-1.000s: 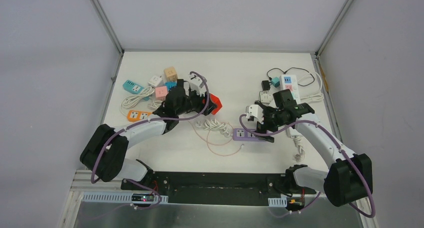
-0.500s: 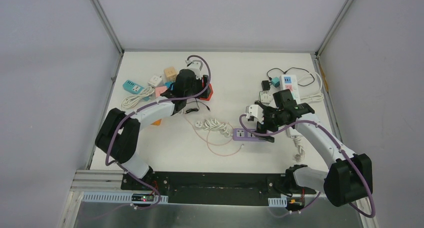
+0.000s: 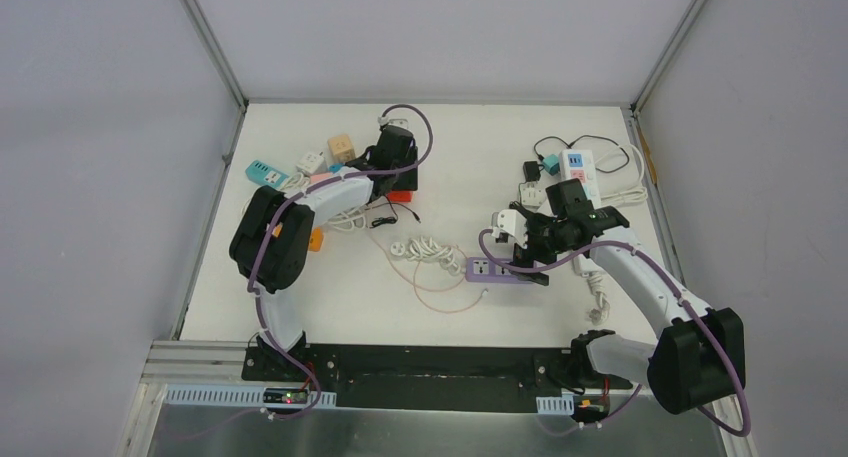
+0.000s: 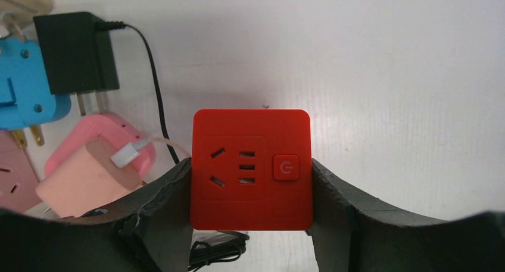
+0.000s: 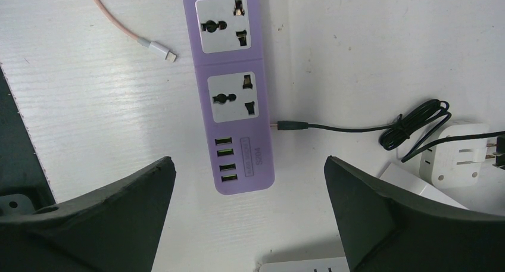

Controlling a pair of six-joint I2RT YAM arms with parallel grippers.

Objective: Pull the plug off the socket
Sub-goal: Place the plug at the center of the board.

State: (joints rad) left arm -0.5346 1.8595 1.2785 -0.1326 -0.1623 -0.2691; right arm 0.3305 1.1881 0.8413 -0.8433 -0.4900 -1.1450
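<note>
My left gripper (image 4: 250, 165) is shut on a red square socket cube (image 4: 250, 165), pinching its two sides; the sockets on its face are empty and no plug shows in it. In the top view the left gripper (image 3: 398, 177) is at the far left-centre of the table, with the red cube (image 3: 401, 195) just under it. My right gripper (image 5: 247, 165) is open above the USB end of a purple power strip (image 5: 229, 87), whose sockets are empty. In the top view the right gripper (image 3: 522, 249) hangs over the strip (image 3: 497, 270).
A loose pink cable end (image 5: 158, 49) and a black cable tip (image 5: 292, 126) lie beside the strip. A black adapter (image 4: 71, 52), pink adapter (image 4: 89, 171) and blue adapter (image 4: 24, 87) crowd the red cube's left. A white power strip (image 3: 580, 172) is far right.
My left arm has come down closer to the table, still holding the red socket cube. The right arm has not moved.
</note>
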